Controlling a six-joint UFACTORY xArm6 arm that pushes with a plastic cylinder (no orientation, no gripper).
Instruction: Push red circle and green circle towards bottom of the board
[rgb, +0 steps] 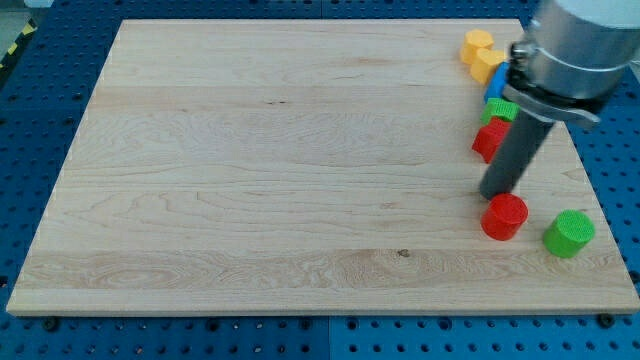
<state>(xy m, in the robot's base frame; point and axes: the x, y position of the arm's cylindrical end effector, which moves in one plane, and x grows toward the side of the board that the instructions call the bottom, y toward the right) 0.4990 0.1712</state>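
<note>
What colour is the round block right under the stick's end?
Red. The round block sits just below my tip, nearly touching it, clearest in the camera view.

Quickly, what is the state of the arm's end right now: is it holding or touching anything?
No gripper: my tip holds nothing and sits just above the red circle, at or near its top edge; contact cannot be told. The green circle lies apart, to the view's right.

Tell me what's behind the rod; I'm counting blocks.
Behind my tip a red block, a green block and a blue block peek out; their shapes are covered. Two yellow blocks show above.
</note>
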